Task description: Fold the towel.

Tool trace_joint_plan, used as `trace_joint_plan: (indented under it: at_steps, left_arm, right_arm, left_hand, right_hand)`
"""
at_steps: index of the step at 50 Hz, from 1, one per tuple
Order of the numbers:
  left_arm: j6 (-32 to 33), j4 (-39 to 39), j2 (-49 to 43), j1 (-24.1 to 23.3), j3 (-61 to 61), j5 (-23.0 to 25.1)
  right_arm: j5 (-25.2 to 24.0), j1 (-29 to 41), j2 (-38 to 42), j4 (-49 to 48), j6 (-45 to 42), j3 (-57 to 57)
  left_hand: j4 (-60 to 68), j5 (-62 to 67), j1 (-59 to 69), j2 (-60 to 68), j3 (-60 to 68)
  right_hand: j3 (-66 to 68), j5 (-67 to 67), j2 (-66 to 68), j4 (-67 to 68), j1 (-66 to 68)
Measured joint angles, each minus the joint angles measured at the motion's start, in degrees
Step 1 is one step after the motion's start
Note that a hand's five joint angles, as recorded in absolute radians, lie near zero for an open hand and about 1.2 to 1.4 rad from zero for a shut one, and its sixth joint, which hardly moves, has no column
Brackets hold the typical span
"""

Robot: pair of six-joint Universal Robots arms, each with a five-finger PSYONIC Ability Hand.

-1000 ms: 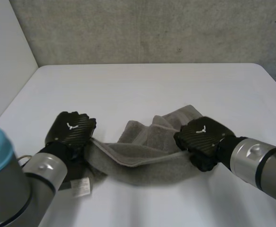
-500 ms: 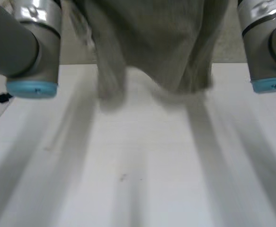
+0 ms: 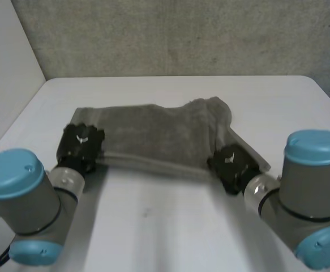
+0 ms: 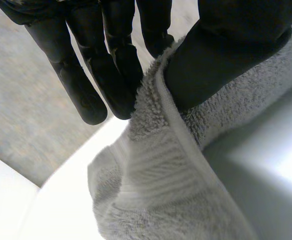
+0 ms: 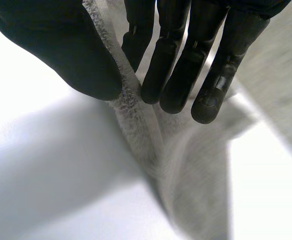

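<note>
A grey towel [image 3: 153,136] lies stretched across the middle of the white table [image 3: 170,226], doubled over, with a bunched lump at its far right. My left hand [image 3: 81,143] grips the towel's near left corner. In the left wrist view its thumb [image 4: 221,55] pinches the towel's hem [image 4: 156,145] against the fingers [image 4: 113,65]. My right hand [image 3: 231,164] holds the near right corner. In the right wrist view its thumb [image 5: 60,45] and fingers [image 5: 176,60] pinch the towel's edge [image 5: 135,125].
A grey wall [image 3: 170,34] stands behind the table's far edge. A white panel [image 3: 6,62] rises at the left. Bare table lies in front of the towel, between my two arms.
The towel was crumpled low on the table, then swung up high in both hands. Now it lies farther back and spread wider, with both hands still gripping its corners.
</note>
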Motion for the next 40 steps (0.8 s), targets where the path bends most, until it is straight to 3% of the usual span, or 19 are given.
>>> trace_joint_plan:
  at_steps: [13,16,20,24,29,40]
  left_arm:
    - [4.68,-1.96,7.01,-0.31,-7.54,-0.09]
    - [4.61,-3.25,10.41,-0.33,-8.49,-0.1]
    - [4.39,-4.86,13.39,-0.32,-8.51,-0.13]
    - [4.2,-6.31,15.44,-0.31,-7.93,-0.15]
    - [4.09,-7.32,16.95,-0.29,-7.26,-0.2]
    - [3.88,-7.43,16.51,-0.02,-6.97,-0.23]
  right_arm:
    - [-0.32,0.3,-1.43,6.87,7.35,2.14]
    - [-0.39,-0.46,-2.7,6.09,10.52,2.46]
    - [-0.82,-3.09,-4.22,4.56,15.36,3.06]
    - [-2.17,-5.33,-4.68,4.3,16.82,2.89]
    - [-4.2,-7.84,-4.81,4.97,15.6,1.94]
    - [-6.39,-13.57,-4.75,11.47,4.4,-0.45]
  left_hand:
    - [0.0,0.0,0.0,0.0,0.0]
    - [0.0,0.0,0.0,0.0,0.0]
    - [0.0,0.0,0.0,0.0,0.0]
    - [0.0,0.0,0.0,0.0,0.0]
    - [0.0,0.0,0.0,0.0,0.0]
    - [0.0,0.0,0.0,0.0,0.0]
  right_hand:
    - [0.0,0.02,0.0,0.0,0.0]
    - [-3.95,-2.73,-3.78,-4.28,-0.37]
    - [-20.42,-17.91,-19.78,-20.83,-14.28]
    - [-24.48,-22.23,-23.57,-24.86,-17.01]
    - [-31.52,-29.96,-30.35,-32.14,-23.1]
    - [-32.56,-32.04,-31.22,-33.34,-24.16]
